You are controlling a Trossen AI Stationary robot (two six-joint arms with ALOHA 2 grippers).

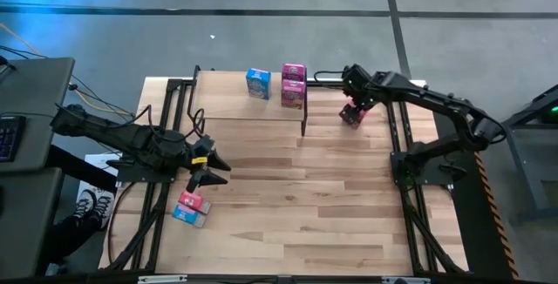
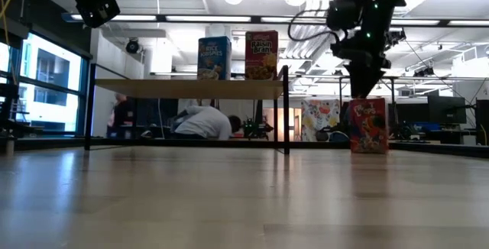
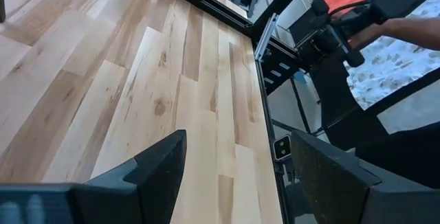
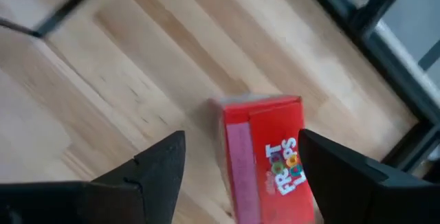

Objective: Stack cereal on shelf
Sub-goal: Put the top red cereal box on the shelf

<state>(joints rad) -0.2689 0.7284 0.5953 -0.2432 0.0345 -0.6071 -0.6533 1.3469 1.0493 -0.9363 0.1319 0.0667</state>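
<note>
One red cereal box [image 4: 265, 159] stands directly below the open right claw [image 4: 240, 162].

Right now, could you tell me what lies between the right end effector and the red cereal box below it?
Nothing: in the right wrist view the open right end effector hangs over the red Froot Loops box, with only bare tabletop around it.

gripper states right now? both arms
Left gripper: open, empty, above the table near two lying cereal boxes.
Right gripper: open, above the upright red Froot Loops box, not gripping it.
</note>
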